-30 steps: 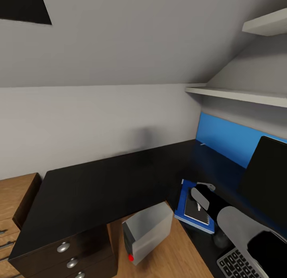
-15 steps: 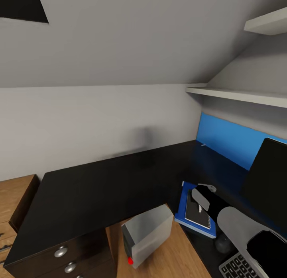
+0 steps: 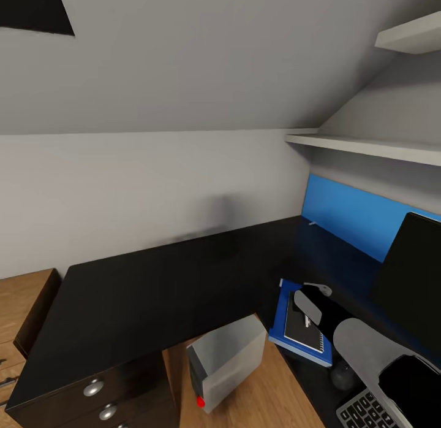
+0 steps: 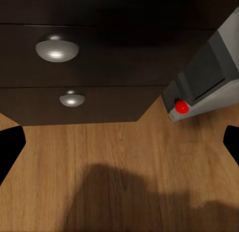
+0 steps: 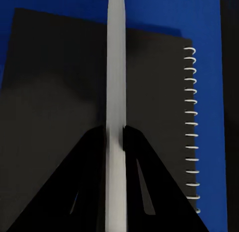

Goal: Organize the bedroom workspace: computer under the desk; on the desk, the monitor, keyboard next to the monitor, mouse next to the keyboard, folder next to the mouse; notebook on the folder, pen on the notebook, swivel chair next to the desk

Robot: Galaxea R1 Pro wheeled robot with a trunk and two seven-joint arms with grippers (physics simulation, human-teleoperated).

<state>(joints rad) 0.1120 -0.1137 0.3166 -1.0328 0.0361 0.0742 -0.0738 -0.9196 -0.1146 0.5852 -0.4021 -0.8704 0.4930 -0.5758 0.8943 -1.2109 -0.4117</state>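
Right tool (image 5: 115, 135): fingers pinched narrow on the pen (image 5: 116, 67), held over the notebook (image 5: 55, 92), which lies on the folder (image 3: 283, 308) on the counter (image 3: 153, 281). Whether the pen touches the cover is unclear. Left tool (image 4: 119, 142): spread wide, empty, above floor near the computer (image 4: 209, 77). Keyboard (image 3: 361, 409) is cut off at the frame edge.

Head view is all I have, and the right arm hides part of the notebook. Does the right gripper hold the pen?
Observer: Yes. In the right wrist view the pen is clamped between the fingers of the right gripper.
Operator: What is under it?
Observer: The notebook, lying on the blue folder.
Operator: And the left gripper?
Observer: The left gripper is open, facing the desk drawers and the computer.
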